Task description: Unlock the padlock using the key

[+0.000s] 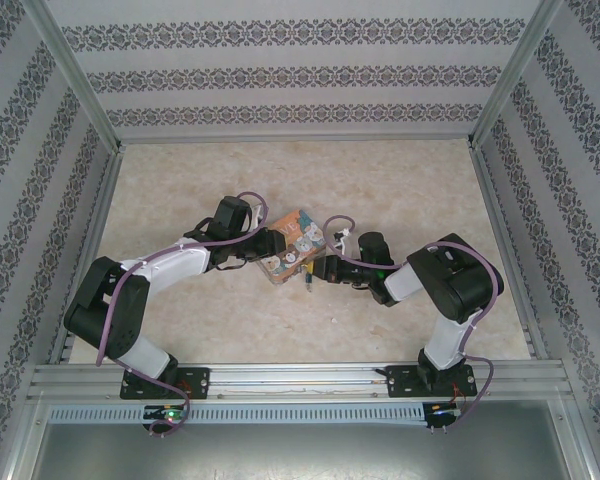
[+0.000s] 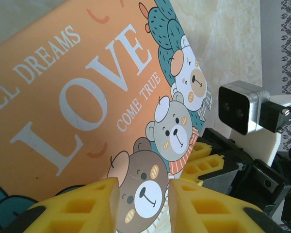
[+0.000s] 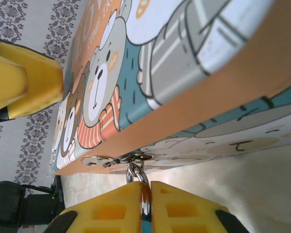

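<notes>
Nearest, a metal rail (image 1: 300, 378) carries two arm bases. From it the left arm (image 1: 160, 275) and the right arm (image 1: 442, 282) fold inward toward one tin (image 1: 288, 252), which sits near the middle of the table (image 1: 400, 190).

There are two grippers, one on each side of the tin. The right gripper (image 3: 144, 187) is at the tin's near-right edge. Its yellow fingers are pressed almost together on the one padlock (image 3: 145, 206), with the thin metal shackle caught in the slit between them. The fingers hide nearly all of the lock's body. The shackle passes up through one metal hasp (image 3: 99, 159) on the tin's orange side wall, so the padlock hangs locked on the tin, just above the table.

The left gripper (image 2: 143, 188) is at the tin's left edge. Its fingers stand apart and the lid shows in the gap between them; whether the pads touch the lid cannot be told. That lid carries four cartoon bears and the word LOVE. Just right of the tin, the left wrist view catches the right arm's grey wrist camera (image 2: 238, 106).

Beyond the tin the table runs bare to the patterned back wall (image 1: 300, 75) — the same paper lines both sides.
</notes>
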{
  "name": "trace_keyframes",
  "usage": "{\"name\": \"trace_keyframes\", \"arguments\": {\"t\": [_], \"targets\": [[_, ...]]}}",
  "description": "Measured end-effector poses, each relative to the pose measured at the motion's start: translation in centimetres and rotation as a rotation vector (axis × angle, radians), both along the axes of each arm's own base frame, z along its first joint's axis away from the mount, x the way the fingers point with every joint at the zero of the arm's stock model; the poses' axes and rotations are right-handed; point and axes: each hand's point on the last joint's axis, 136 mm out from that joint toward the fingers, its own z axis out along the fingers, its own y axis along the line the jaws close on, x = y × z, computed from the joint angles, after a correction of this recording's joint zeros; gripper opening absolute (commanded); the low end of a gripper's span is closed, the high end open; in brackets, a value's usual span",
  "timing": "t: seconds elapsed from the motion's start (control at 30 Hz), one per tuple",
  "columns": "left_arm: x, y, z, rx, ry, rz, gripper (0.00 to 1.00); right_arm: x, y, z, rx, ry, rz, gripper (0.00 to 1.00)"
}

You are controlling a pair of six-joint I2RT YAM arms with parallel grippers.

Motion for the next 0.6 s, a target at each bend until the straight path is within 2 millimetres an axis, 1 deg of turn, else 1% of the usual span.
{"name": "trace_keyframes", "arguments": {"t": [0.13,0.27,0.5,0.6], "targets": [[-0.02,0.01,-0.03,0.0,0.001,0.0,0.32,-0.23,0.29,-0.2,0.0,0.002,0.009,0.3],[-0.16,0.07,-0.26,0.002,0.006,0.0,0.31,-0.42,0.46,-0.47,-0.002,0.007,0.015,0.34],[-0.17,0.07,-0.27,0.002,0.007,0.0,0.31,0.01,0.79,-0.53,0.002,-0.001,0.018,0.32],[-0.17,0.08,-0.29,0.002,0.007,0.0,0.31,0.01,1.07,-0.47,0.004,-0.004,0.023,0.25]]}}
